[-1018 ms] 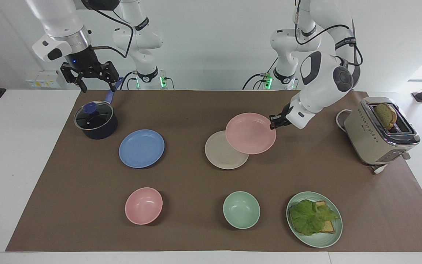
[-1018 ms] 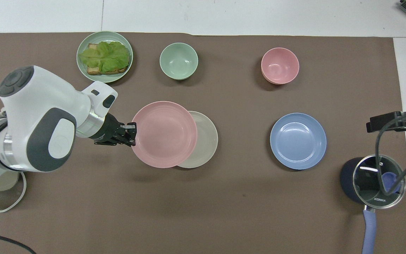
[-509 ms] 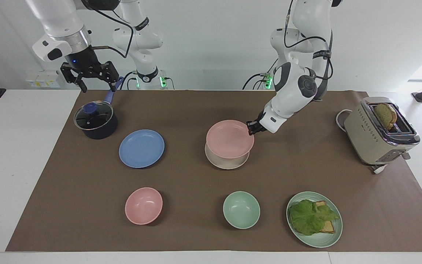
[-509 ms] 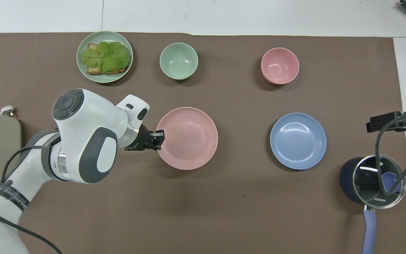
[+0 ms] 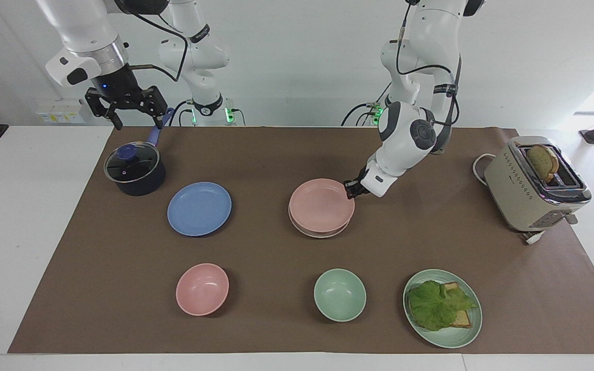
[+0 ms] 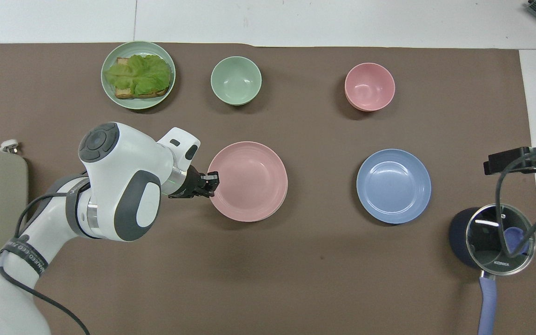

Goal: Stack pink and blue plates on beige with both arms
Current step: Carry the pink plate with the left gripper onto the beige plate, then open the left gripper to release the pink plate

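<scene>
In the facing view, the pink plate is seen seated on the beige plate, of which only a thin cream edge shows at the side farther from the robots. The left end effector is clenched on the pink plate's rim at the side toward the left arm's end of the surface, so the first stacking step is judged set down but not released. The blue plate lies flat on the brown mat, well apart from the stack, toward the right arm's end; this second step is judged not yet done. The right end effector is held with its fingers spread, empty, over the dark lidded pot; that arm waits. In the overhead view, the pink plate covers the beige plate almost entirely, only a faint paler edge being visible nearer to the robots. The left end effector is shown at the rim. The blue plate lies level, face up. Being round, none of the plates has a long axis or a pointing direction; all three are flat with the hollow upward. Only a black part of the right arm appears at the picture's edge.
</scene>
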Controlling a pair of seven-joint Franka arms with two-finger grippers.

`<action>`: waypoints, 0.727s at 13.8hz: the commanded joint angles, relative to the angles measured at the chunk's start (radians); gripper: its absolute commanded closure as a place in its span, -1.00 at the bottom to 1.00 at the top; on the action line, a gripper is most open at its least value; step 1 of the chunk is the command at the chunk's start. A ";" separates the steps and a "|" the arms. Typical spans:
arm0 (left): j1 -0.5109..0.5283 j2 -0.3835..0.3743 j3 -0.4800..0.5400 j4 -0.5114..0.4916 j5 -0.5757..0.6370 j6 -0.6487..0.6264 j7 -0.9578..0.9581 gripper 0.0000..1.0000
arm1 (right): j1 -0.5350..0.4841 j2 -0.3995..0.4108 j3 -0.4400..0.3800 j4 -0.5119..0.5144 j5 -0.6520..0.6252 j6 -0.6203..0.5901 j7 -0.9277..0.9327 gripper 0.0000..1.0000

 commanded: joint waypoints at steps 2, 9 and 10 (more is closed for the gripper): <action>-0.025 -0.012 0.019 -0.016 -0.019 0.024 0.008 0.63 | -0.013 -0.021 0.008 -0.023 -0.003 -0.003 -0.020 -1.00; -0.025 -0.010 0.021 -0.013 -0.019 0.033 0.010 -1.00 | -0.013 -0.021 0.008 -0.023 -0.003 -0.003 -0.020 -1.00; -0.022 -0.010 0.022 -0.013 -0.018 0.030 0.013 -1.00 | -0.013 -0.021 0.008 -0.023 -0.003 -0.002 -0.020 -1.00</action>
